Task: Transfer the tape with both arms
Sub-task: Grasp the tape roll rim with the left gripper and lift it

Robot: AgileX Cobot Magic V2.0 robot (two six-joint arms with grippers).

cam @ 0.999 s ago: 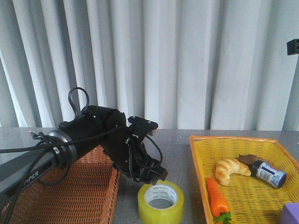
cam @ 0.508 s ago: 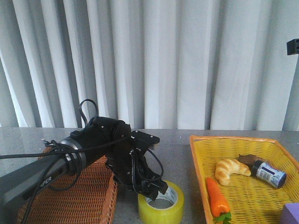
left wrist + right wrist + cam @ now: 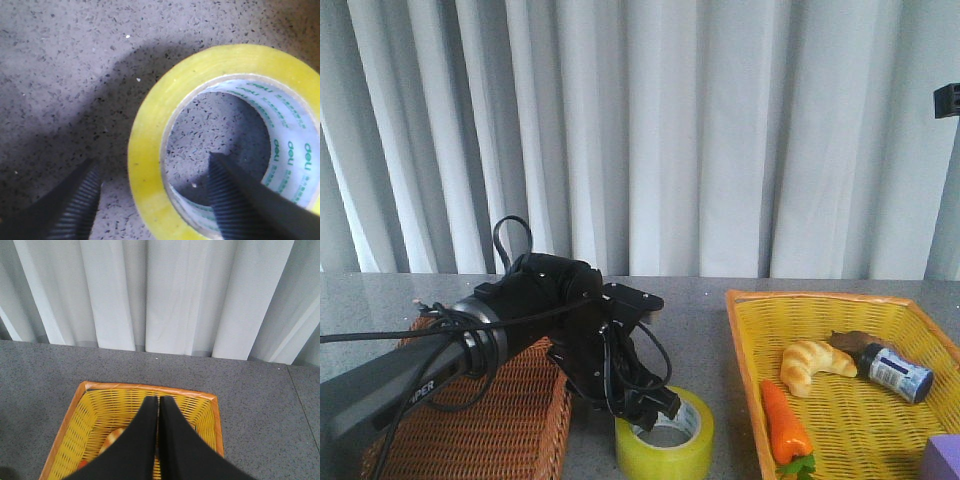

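Grey speckled tabletop [image 3: 695, 330] runs back to pale pleated curtains [image 3: 720, 130], and on it lies the one roll of tape [image 3: 665, 437], flat, its white printed core facing up. The left gripper [image 3: 152, 197] straddles the roll's wall with its jaws spread wide, one finger [image 3: 235, 192] inside the core and the other outside on the table, neither visibly pressing the yellow band. Just left of that gripper sits one brown wicker basket [image 3: 510, 400]; well off to its far side is one yellow basket [image 3: 840, 400] holding one croissant [image 3: 810, 365], one carrot [image 3: 785, 425] and one small bottle [image 3: 895, 372]. The right gripper [image 3: 159, 440] hangs over the yellow basket, fingers pressed together on nothing. Compared with half a second earlier, the left arm [image 3: 520, 320] has sunk slightly lower onto the roll.
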